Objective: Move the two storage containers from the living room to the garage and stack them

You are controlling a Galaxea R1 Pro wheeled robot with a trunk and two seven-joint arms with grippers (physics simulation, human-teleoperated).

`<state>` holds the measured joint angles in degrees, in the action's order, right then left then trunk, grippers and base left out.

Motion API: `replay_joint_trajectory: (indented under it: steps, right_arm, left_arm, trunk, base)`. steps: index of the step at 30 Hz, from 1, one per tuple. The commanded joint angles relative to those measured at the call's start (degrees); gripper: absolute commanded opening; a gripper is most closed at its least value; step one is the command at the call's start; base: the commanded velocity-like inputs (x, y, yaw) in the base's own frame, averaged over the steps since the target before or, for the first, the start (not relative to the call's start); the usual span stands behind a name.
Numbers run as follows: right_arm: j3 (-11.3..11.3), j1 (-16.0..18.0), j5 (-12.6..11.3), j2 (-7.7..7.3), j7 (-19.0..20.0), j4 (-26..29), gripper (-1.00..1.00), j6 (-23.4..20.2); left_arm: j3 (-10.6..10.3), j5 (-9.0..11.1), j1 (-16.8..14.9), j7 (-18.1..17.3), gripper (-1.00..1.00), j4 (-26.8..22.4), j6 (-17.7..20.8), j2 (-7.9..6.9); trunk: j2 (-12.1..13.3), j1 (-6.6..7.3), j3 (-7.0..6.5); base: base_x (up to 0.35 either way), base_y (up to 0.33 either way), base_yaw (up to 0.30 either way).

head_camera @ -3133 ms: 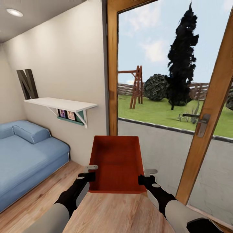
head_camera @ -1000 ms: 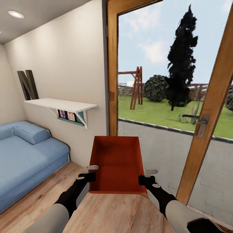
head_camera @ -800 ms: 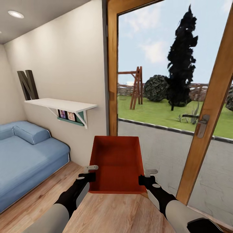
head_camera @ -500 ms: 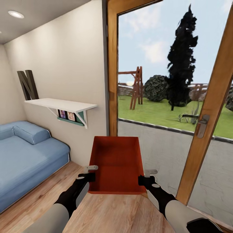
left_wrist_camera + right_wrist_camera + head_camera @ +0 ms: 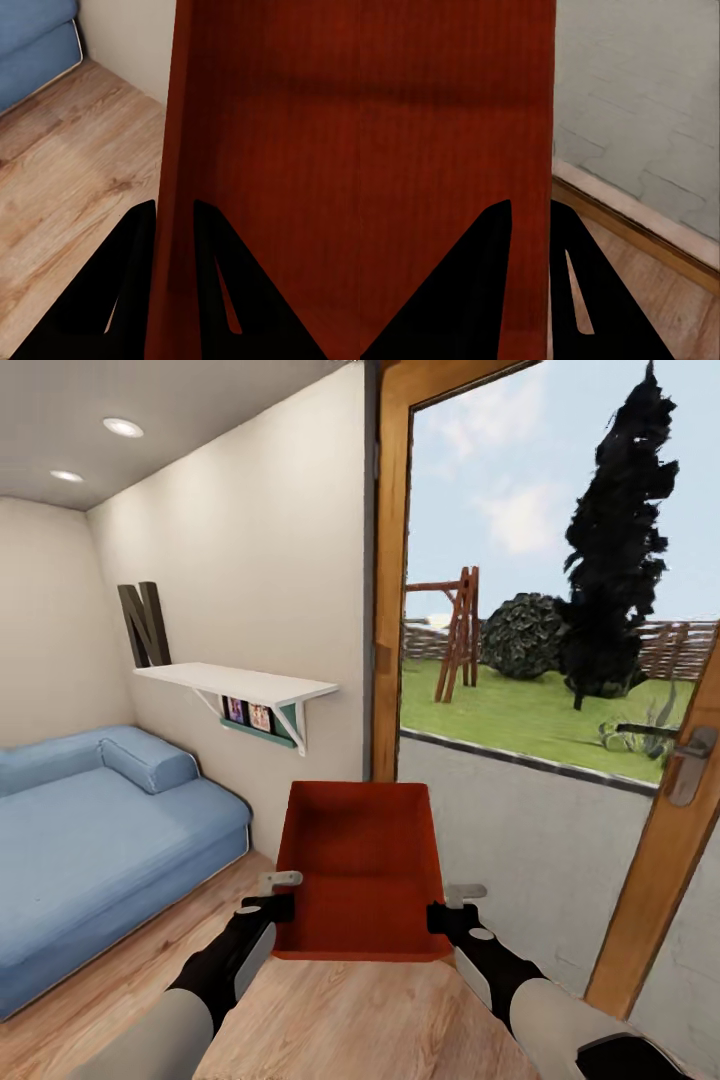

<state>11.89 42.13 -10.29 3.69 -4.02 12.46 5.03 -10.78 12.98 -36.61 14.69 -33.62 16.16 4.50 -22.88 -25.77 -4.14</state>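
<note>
Both grippers, left gripper [image 5: 281, 891] and right gripper [image 5: 453, 903], are pinching 1 storage container [image 5: 360, 860]; sofa [image 5: 90, 830] is lying left, glazed door [image 5: 560, 690] is standing ahead

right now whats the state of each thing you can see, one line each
storage container: lifted off the wood floor, upright, empty, held by both side walls
left gripper: shut on the container's left wall, one finger on each side of it
right gripper: shut on the container's right wall the same way
glass door: closed, handle in view
sofa: nothing on it but its bolster
</note>
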Motion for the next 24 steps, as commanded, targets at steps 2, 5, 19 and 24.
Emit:
replay_joint_trajectory:
  steps: [2, 5, 19, 24]
  right_arm:
    - [-0.5, 0.0, -0.9, 0.00, -0.2, -0.1, -1.00, 0.2]
    - [-0.5, 0.0, -1.0, 0.00, -0.2, -0.1, -1.00, 0.2]
    - [-0.6, 0.0, -1.1, 0.00, -0.3, -0.3, -1.00, 1.0]
    - [-0.6, 0.0, -1.1, 0.00, -0.2, -0.3, -1.00, 1.0]
  left_arm:
    - [1.4, 0.3, -0.1, 0.7, -1.00, -0.2, -0.9, -0.02]
    - [1.5, 0.3, -0.1, 0.7, -1.00, -0.2, -0.9, -0.02]
    - [1.5, 0.3, 0.0, 0.7, -1.00, -0.2, -0.9, -0.02]
    - [1.5, 0.3, -0.1, 0.7, -1.00, -0.2, -0.9, -0.02]
  trunk:
    - [0.0, -0.02, -0.03]
    - [0.0, -0.02, -0.12]
    - [0.0, -0.02, -0.17]
    - [0.0, -0.02, -0.17]
  base:
    - [0.000, 0.000, 0.297]
    - [0.000, 0.000, 0.298]
    - [0.000, 0.000, 0.300]
    - [0.000, 0.000, 0.300]
